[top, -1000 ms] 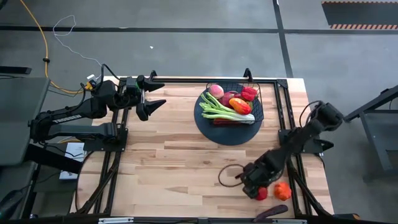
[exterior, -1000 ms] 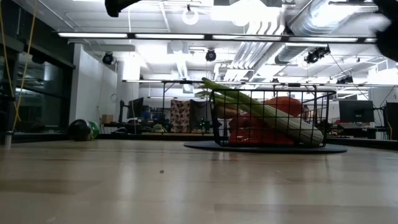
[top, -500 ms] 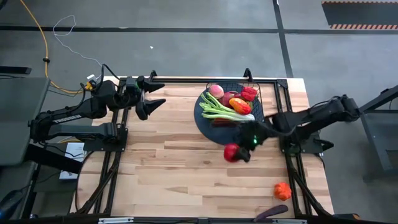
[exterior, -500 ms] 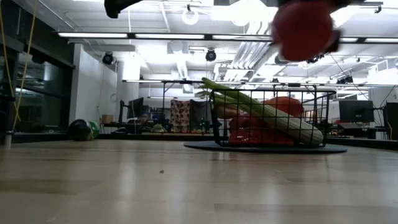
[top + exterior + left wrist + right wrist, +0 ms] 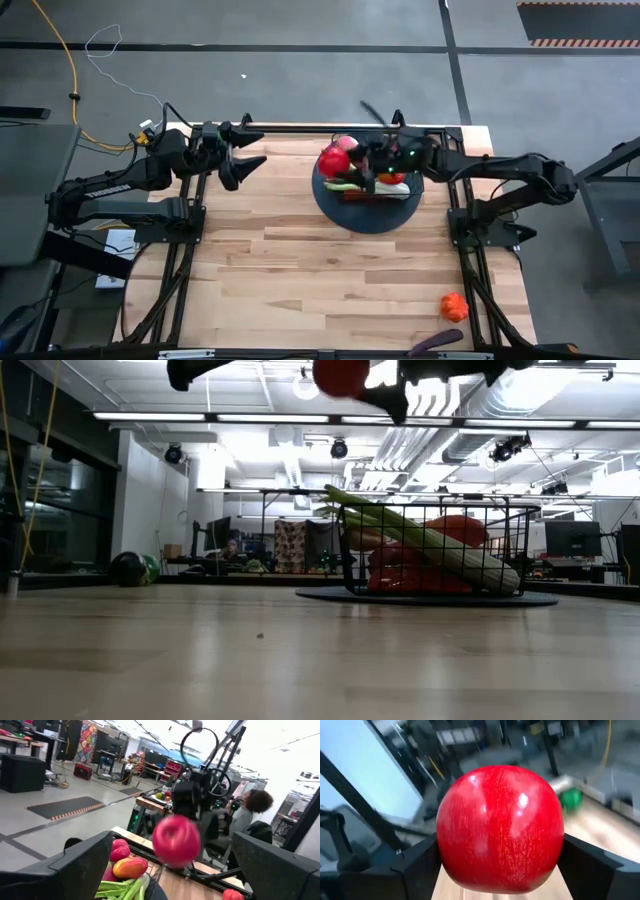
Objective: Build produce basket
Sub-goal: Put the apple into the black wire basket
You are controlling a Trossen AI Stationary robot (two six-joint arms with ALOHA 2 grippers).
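With my right gripper (image 5: 345,160) clamped on the red apple (image 5: 500,830) above the basket (image 5: 412,170) at the table's far side, I should lower over a gap in the produce (image 5: 375,180) before releasing.

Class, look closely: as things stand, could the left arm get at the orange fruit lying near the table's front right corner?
Probably not. The left gripper waits open at the table's far left edge, while the orange fruit lies at the opposite near corner on the right arm's side. Nothing blocks the way; the stretch across the table looks too long.
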